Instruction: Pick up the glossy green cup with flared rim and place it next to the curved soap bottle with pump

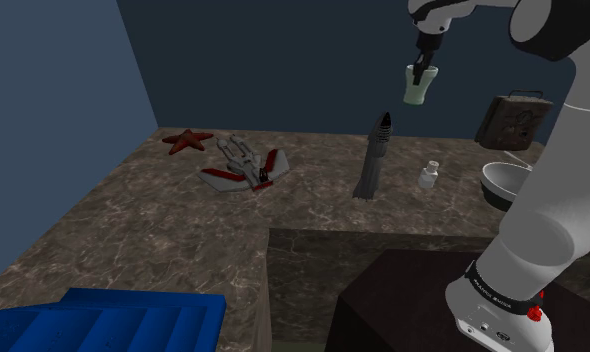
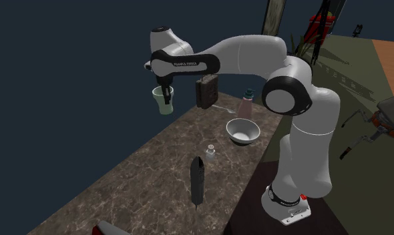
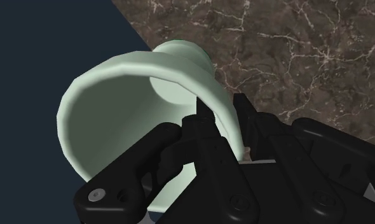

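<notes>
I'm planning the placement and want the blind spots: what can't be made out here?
Pale green cup: wrist view, near rim covered by the gripper.
Bowl: shoulder view, right part behind the arm.
Soap bottle: second exterior view, pump too small to read.
Blue bin: shoulder view, cut by the bottom edge.

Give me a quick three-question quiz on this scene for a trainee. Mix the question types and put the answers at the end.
1. True or false: the pale green flared cup stands on the brown marbled counter.
2. Multiple choice: the all-black gripper holds the cup by A) its rim wall, one finger inside; B) its base; C) nothing, the fingers are apart.
3. Fill in: the pinkish curved pump bottle stands close to a round white ____.

Key: 1 false, it hangs in the air; 2 A; 3 bowl.
</notes>
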Robot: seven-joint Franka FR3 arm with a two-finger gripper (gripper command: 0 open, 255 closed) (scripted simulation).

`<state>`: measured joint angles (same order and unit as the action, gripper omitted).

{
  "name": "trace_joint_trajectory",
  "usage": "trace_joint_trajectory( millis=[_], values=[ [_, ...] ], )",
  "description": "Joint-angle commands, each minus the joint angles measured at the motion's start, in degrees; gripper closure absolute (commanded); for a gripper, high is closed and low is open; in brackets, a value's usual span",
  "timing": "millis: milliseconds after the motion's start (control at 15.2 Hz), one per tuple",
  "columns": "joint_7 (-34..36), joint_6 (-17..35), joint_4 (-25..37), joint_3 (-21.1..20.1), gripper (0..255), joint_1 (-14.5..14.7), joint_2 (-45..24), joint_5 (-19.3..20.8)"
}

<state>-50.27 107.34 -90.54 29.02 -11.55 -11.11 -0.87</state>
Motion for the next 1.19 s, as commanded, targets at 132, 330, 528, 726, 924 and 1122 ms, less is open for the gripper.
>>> trace_joint_trajectory(
  millis=[132, 330, 528, 726, 924, 1122],
  values=[
    [-0.2, -3.1, 3.3, 0.1, 255, -0.2, -0.2, -0.1],
    [-0.4, -5.6, 6.1, 0.1, 255, -0.4, -0.6, -0.3],
    [-0.7, -8.1, 9.1, 0.2, 255, -0.7, -1.1, -0.6],
    [-1.0, -10.7, 12.4, 0.3, 255, -1.1, -1.8, -1.0],
    [-1.4, -13.4, 16.0, 0.4, 255, -1.6, -2.8, -1.6],
    [-1.8, -16.3, 19.9, 0.5, 255, -2.2, -4.0, -2.2]
  ],
)
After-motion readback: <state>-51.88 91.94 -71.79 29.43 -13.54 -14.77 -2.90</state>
